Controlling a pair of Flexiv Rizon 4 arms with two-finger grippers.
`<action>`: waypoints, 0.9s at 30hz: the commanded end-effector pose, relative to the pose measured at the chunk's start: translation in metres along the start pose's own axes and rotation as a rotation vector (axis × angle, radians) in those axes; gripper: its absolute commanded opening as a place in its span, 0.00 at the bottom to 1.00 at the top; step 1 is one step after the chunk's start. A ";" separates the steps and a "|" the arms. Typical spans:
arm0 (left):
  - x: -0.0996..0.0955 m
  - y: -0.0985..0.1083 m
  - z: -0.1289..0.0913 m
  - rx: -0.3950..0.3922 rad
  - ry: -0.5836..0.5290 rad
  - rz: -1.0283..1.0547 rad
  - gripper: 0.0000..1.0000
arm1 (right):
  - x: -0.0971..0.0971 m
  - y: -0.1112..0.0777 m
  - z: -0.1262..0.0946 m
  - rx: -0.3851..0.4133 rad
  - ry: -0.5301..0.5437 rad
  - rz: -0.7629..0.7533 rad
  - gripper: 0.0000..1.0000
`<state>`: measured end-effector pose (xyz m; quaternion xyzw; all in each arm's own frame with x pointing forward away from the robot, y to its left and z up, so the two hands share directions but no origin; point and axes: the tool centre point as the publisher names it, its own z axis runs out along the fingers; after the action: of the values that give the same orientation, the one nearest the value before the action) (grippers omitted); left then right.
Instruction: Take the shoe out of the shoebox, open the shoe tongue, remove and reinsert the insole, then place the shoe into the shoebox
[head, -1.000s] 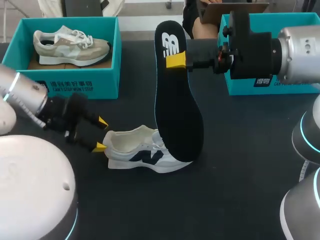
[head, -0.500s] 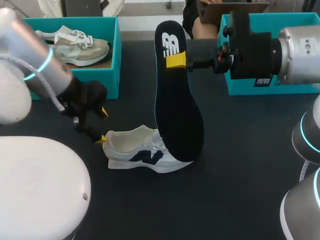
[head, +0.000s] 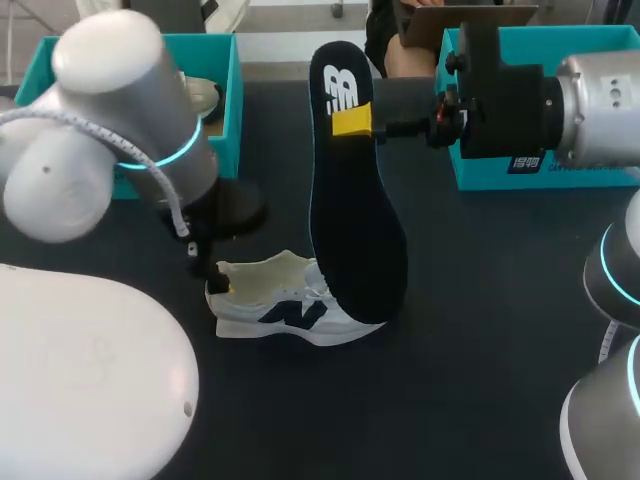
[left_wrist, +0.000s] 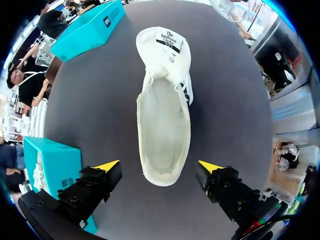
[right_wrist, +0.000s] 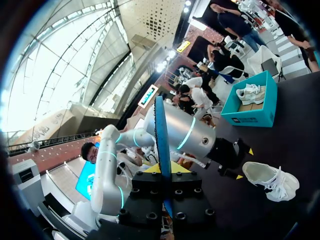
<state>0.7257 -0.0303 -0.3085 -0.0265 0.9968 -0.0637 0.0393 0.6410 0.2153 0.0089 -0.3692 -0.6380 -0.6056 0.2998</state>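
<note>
The insole is out. My right jaws pinch the insole (head: 355, 200) upright above the shoe (head: 285, 305), which lies on the tabletop (head: 480, 350). My left jaws hang spread either side of its heel, not touching. Next, I judge: steady the heel, then feed the insole back in.

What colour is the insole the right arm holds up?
The insole is black with a white logo; clearest in the head view.

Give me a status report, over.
Left gripper open, straddling heel of shoe. Right gripper shut on insole, held upright. Shoe opening unblocked.
</note>
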 end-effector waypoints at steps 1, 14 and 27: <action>-0.003 -0.005 0.002 -0.082 0.005 0.001 1.00 | 0.000 0.000 0.003 0.000 -0.003 0.002 0.00; -0.001 -0.010 0.005 -0.069 0.010 -0.016 1.00 | 0.000 0.000 0.003 0.000 -0.003 0.002 0.00; -0.033 -0.057 0.035 -0.013 0.009 -0.073 1.00 | 0.000 0.000 0.003 0.000 -0.003 0.002 0.00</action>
<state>0.7482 -0.0693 -0.3141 -0.0593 0.9955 -0.0571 0.0467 0.6410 0.2153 0.0089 -0.3692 -0.6380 -0.6056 0.2999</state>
